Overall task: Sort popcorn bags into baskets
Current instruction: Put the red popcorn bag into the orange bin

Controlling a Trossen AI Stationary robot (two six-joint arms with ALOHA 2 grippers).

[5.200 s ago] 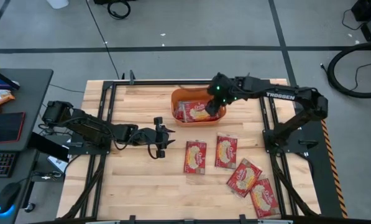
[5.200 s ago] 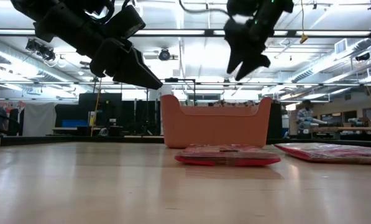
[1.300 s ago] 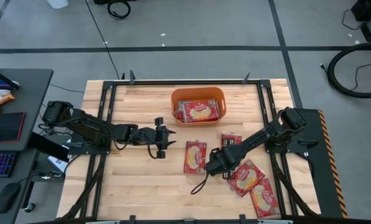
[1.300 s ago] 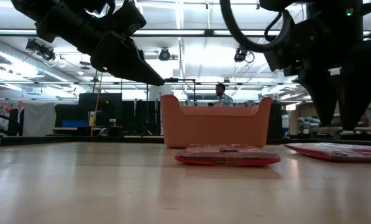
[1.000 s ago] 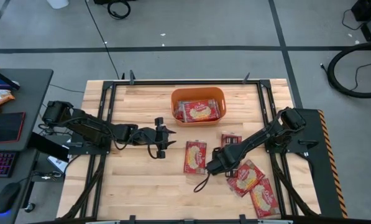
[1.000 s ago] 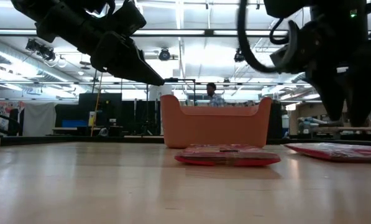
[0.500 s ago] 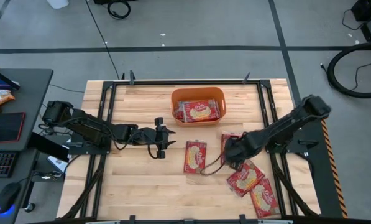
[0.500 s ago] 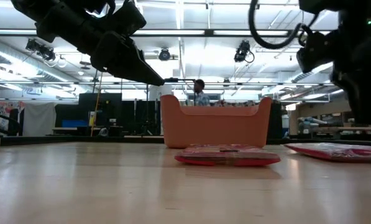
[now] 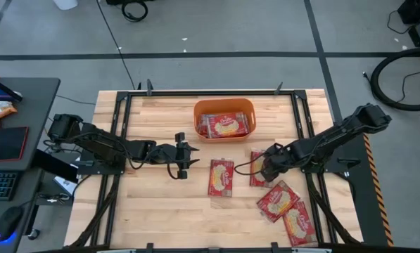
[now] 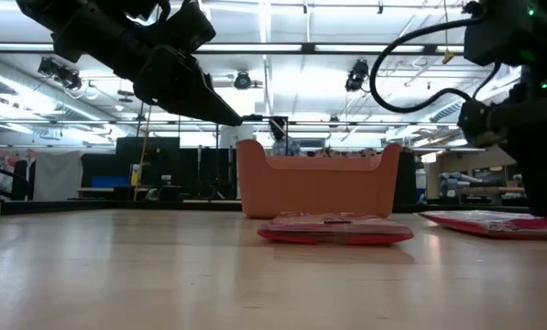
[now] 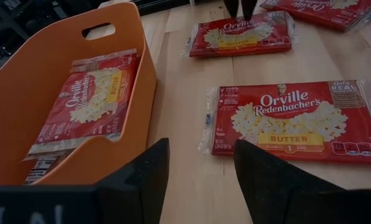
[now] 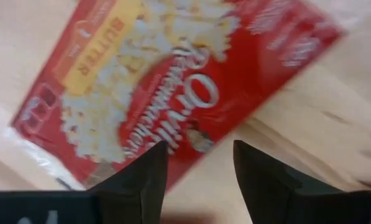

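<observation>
Shows the right hand gone from above the orange basket, where seconds ago it hung, and now low over the counter on a popcorn bag lying picture-side up. Catches it drawn back toward its own side after a reach farther out between the loose bags a second earlier. Finds its fingers spread, nothing pinched between them, with the red packet filling the wrist view just beneath.

Counts four bags on the counter as before: the one under the hand, another bag just beside it toward the left arm, and a third and fourth nearer the front edge, only the first slightly shifted. Leaves the packets in the basket as they were.

Keeps the left hand waiting where it has been throughout, beside the basket, fingers spread and empty.

Suggests one drop finished and the next pickup lined up but not yet closed. Points to a flat, slippery wrapper as the likely snag, with little edge to pinch against the wood
</observation>
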